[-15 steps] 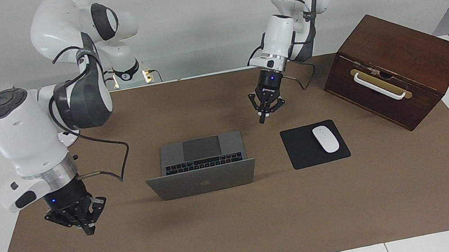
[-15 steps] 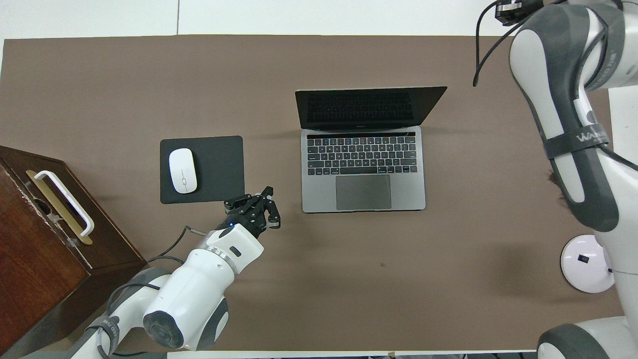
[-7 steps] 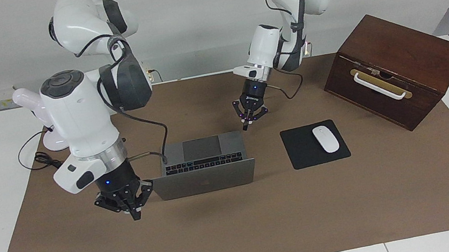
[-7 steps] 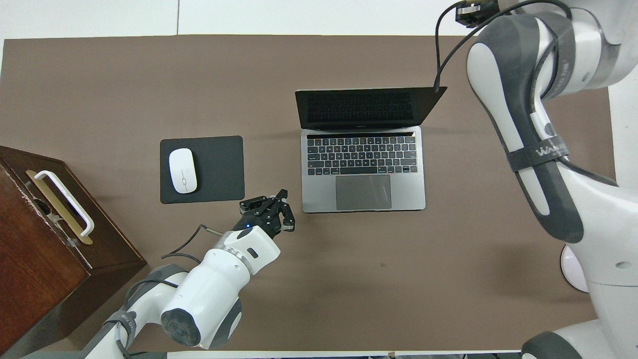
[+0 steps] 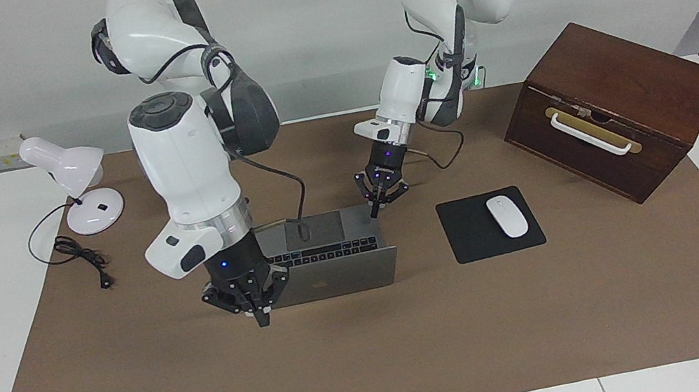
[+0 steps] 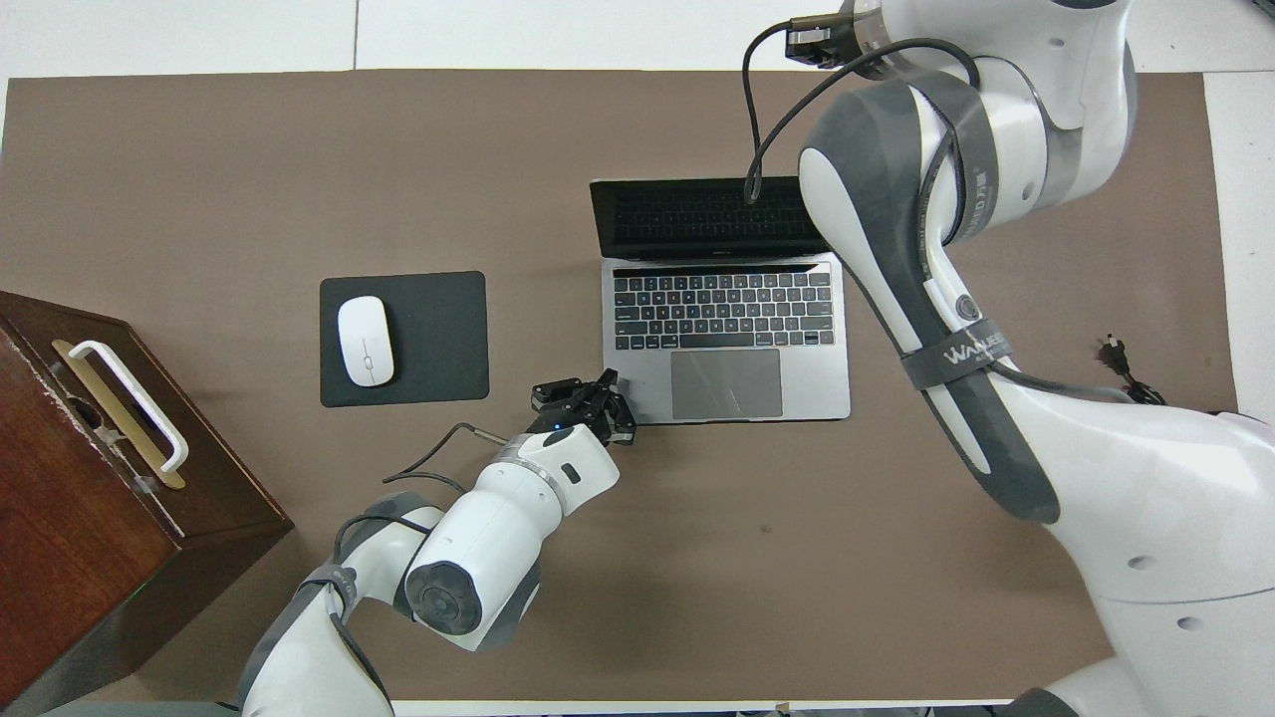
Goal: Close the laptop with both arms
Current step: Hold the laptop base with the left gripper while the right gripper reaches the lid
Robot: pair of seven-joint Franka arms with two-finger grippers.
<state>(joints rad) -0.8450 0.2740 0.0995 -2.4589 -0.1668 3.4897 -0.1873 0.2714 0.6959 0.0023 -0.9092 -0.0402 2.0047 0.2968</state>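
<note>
The silver-grey laptop [image 5: 341, 275] stands open mid-table, its lid upright and the logo side turned away from the robots. Its black keyboard [image 6: 722, 309] and trackpad show from above. My right gripper [image 5: 261, 318] is shut and points down at the lid's outer face, by the corner toward the right arm's end. I cannot tell if it touches the lid. In the overhead view its own arm hides part of it. My left gripper [image 5: 375, 211], also shut, has its tip at the corner of the laptop's base nearest the left arm [image 6: 608, 380].
A black mouse pad [image 5: 469, 233] with a white mouse [image 5: 508, 215] lies beside the laptop toward the left arm's end. A dark wooden box [image 5: 611, 102] with a white handle stands past it. A white desk lamp [image 5: 68, 172] and its cable sit at the right arm's end.
Both arms closed in on the laptop. The right gripper swung from the right arm's end to the lid's corner. The left gripper moved to the base's corner. The laptop has not moved.
</note>
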